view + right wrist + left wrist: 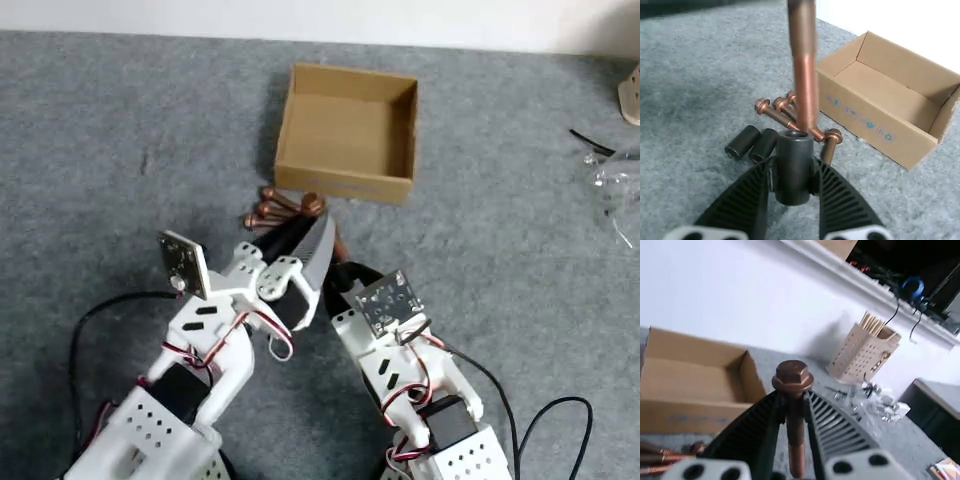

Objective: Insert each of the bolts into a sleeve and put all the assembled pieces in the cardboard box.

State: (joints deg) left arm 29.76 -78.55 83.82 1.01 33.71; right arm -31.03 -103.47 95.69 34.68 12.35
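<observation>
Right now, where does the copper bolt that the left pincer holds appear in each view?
High view: the bolt shows its head at the tip of the left pincer, just in front of the cardboard box.
Left wrist view: the bolt sits between the pincer's fingers, with the box behind.
Right wrist view: the bolt's shank reaches the mouth of the sleeve in the right pincer.
Shared landmark: the cardboard box.

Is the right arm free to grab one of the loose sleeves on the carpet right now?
No: the right gripper is shut on a sleeve, with the bolt held by the left gripper at its mouth. The loose sleeves lie nearby, uncovered.
</observation>
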